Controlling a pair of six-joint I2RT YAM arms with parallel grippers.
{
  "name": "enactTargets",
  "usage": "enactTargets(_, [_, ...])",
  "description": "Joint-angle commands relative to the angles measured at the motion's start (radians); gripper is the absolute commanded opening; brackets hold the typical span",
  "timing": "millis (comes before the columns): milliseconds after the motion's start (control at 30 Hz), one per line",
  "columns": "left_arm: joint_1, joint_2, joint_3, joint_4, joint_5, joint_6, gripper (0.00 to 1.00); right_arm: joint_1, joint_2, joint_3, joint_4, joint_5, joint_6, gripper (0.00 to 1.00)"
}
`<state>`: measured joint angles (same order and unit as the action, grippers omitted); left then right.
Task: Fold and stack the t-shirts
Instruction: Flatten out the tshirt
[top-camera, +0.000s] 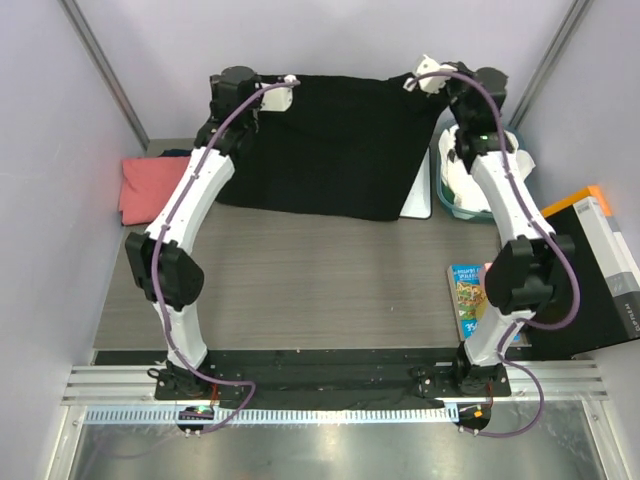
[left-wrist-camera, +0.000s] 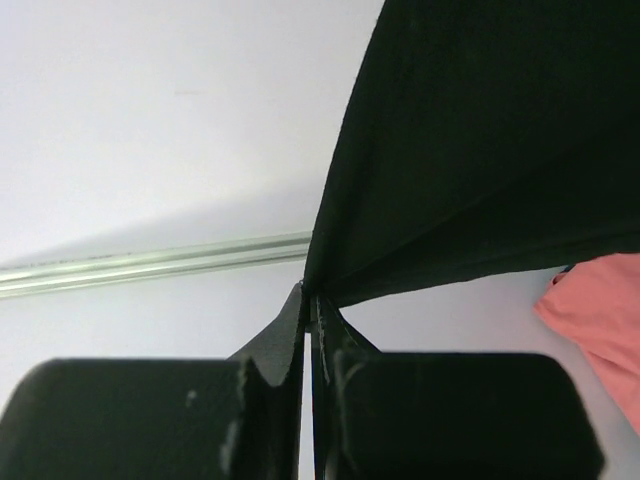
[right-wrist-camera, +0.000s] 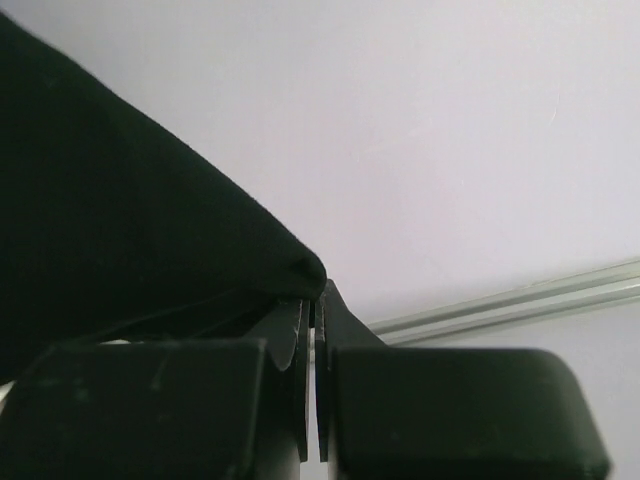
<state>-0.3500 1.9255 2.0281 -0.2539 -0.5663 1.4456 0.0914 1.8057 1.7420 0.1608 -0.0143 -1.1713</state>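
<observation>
Left gripper (left-wrist-camera: 308, 300): clenched on one top corner of the black t-shirt (top-camera: 330, 145); the cloth bunches right at the fingertips and fans away to their right.
Right gripper (right-wrist-camera: 315, 295): pinched shut on the opposite top corner; a rounded fold of black cloth sits at the tips and spreads to their left.
Black t-shirt: stretched between the two grippers at the far end of the table (top-camera: 300, 290), with its lower edge lying on the tabletop below them.
Print: not visible; only plain black cloth shows.
Coral-pink t-shirt (top-camera: 150, 185): crumpled on the table outboard of the left arm, below and behind the left gripper, apart from the black cloth.
White t-shirts (top-camera: 457, 180): in a teal bin (top-camera: 462, 213) beneath the right arm, just below the right gripper.
White board (top-camera: 418, 195): mostly covered by the black t-shirt; one edge shows between the cloth and the bin.
Book (top-camera: 468, 298): flat on the table beside the right arm's elbow, well behind the right gripper.
Black box (top-camera: 600, 270): outboard of the right arm, at the table's right edge.
</observation>
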Motion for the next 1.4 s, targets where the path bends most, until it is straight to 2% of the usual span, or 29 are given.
enactTargets(0, [0.008, -0.215, -0.02, -0.134, 0.052, -0.096, 0.0, -0.073, -0.245, 0.022, -0.28, -0.211, 0.113, 0.01])
enactTargets(67, [0.008, -0.347, -0.104, -0.186, 0.091, -0.108, 0.0, -0.079, -0.331, -0.103, -0.329, -0.254, 0.084, 0.01])
enactTargets(100, [0.008, -0.385, -0.162, -0.173, 0.088, -0.108, 0.0, -0.079, -0.427, -0.146, -0.334, -0.257, 0.064, 0.01])
enactTargets(167, [0.008, -0.477, -0.192, -0.176, 0.065, -0.09, 0.0, -0.079, -0.508, -0.223, -0.333, -0.251, 0.026, 0.01])
enactTargets(300, [0.029, -0.595, -0.226, -0.136, 0.1, -0.018, 0.0, -0.105, -0.609, -0.187, -0.313, -0.21, 0.007, 0.01])
enactTargets(433, [0.029, -0.698, -0.282, -0.023, 0.184, 0.082, 0.0, -0.111, -0.62, -0.108, -0.233, -0.184, 0.016, 0.01])
enactTargets(500, [0.029, -0.709, -0.263, -0.002, 0.194, 0.094, 0.0, -0.111, -0.618, -0.087, -0.187, -0.185, -0.002, 0.01])
enactTargets(633, [0.037, -0.692, -0.255, -0.016, 0.178, 0.114, 0.0, -0.111, -0.571, -0.047, -0.137, -0.173, -0.031, 0.01])
enactTargets(767, [0.087, -0.657, -0.324, 0.056, 0.187, 0.211, 0.0, -0.111, -0.449, -0.003, -0.041, -0.133, -0.031, 0.01])
enactTargets(867, [0.133, -0.582, -0.298, 0.079, 0.206, 0.22, 0.0, -0.111, -0.366, 0.037, 0.034, -0.108, -0.033, 0.01])
enactTargets(1067, [0.235, -0.331, -0.122, 0.168, 0.218, 0.305, 0.0, -0.099, -0.137, 0.157, 0.146, -0.09, -0.068, 0.01])
enactTargets(1200, [0.269, -0.175, 0.138, 0.229, 0.243, 0.328, 0.0, -0.093, -0.013, 0.287, 0.232, -0.061, -0.09, 0.01])
enactTargets(1233, [0.269, -0.149, 0.18, 0.248, 0.25, 0.343, 0.0, -0.093, 0.022, 0.377, 0.227, -0.052, -0.087, 0.01])
enactTargets(1267, [0.269, -0.122, 0.245, 0.308, 0.262, 0.351, 0.0, -0.093, 0.033, 0.422, 0.227, -0.038, -0.082, 0.01])
enactTargets(1367, [0.27, -0.112, 0.3, 0.437, 0.319, 0.374, 0.0, -0.094, 0.02, 0.545, 0.197, -0.047, -0.087, 0.01])
